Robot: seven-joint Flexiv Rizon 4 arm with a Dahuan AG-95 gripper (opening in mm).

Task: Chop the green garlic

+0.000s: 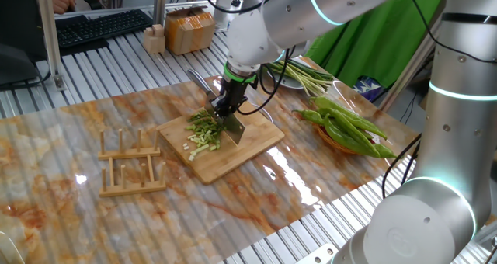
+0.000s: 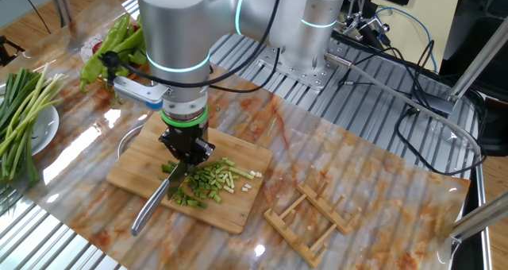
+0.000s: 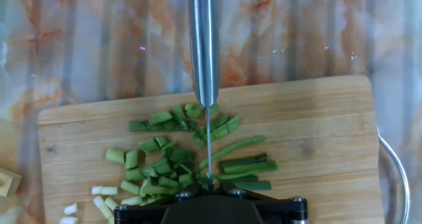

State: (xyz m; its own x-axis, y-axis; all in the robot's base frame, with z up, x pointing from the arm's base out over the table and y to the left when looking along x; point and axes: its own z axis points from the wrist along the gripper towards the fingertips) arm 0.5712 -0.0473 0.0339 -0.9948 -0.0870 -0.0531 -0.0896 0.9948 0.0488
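The green garlic lies as short cut bits, with a few longer pieces, on a wooden cutting board. My gripper is shut on a steel knife and stands right over the pile. In the other fixed view the gripper holds the knife among the bits on the board. In the hand view the blade edge runs through the bits, with the longer pieces to its right on the board. The gripper shows only as a black body at the bottom edge.
Glossy green peppers lie right of the board, but behind it at the upper left in the other fixed view. A plate of long uncut stalks stands behind. A wooden rack lies left of the board. A cardboard box and keyboard sit at the back.
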